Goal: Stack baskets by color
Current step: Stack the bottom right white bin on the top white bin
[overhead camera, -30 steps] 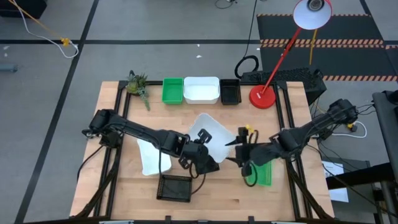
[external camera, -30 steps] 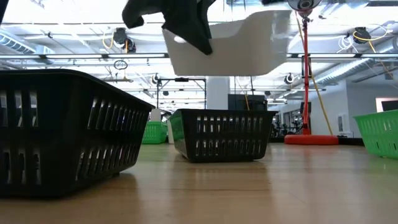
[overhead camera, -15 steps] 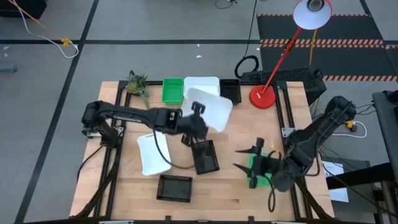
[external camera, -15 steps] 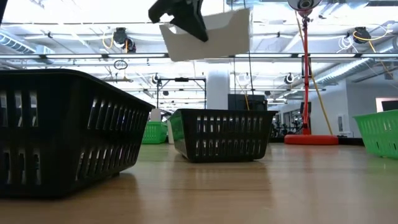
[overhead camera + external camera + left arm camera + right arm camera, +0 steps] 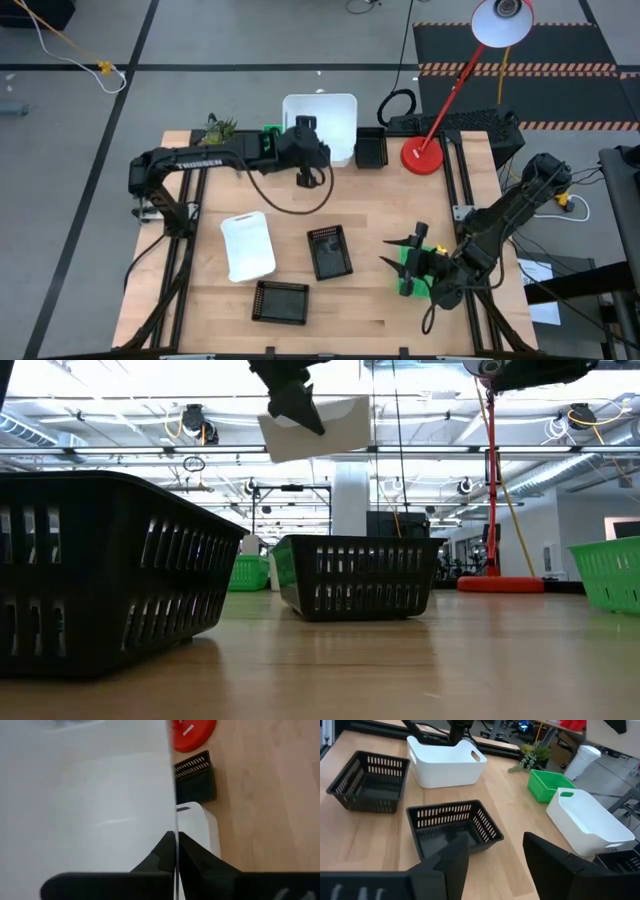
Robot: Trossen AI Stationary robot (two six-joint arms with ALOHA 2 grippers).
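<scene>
My left gripper [image 5: 303,136] is shut on a white basket [image 5: 322,115] and holds it in the air at the table's far edge, over the back-row white basket [image 5: 198,822]. That row also has a green basket [image 5: 270,142] and a black basket [image 5: 370,148]. Another white basket [image 5: 248,246] and two black baskets [image 5: 330,252] [image 5: 280,301] rest on their bottoms mid-table. My right gripper [image 5: 405,262] hangs open over a green basket [image 5: 420,272] at the right. My left gripper pinches the white basket's side wall at its rim [image 5: 173,832], one finger inside and one outside. The fingers slant down at it from the table's left. The basket is lifted clear, its opening up, slightly tilted in the low view [image 5: 325,425].
A red lamp base [image 5: 422,156] stands right of the back row, its pole leaning up and to the right. A small plant [image 5: 220,130] lies at the far left. Bare wood lies along the near edge right of the black baskets.
My left gripper has carried the white basket from above the table's middle up and toward the far edge, swinging it over the back row. My right gripper has sunk and drawn toward the near right, turning over the green basket, and has stayed open.
</scene>
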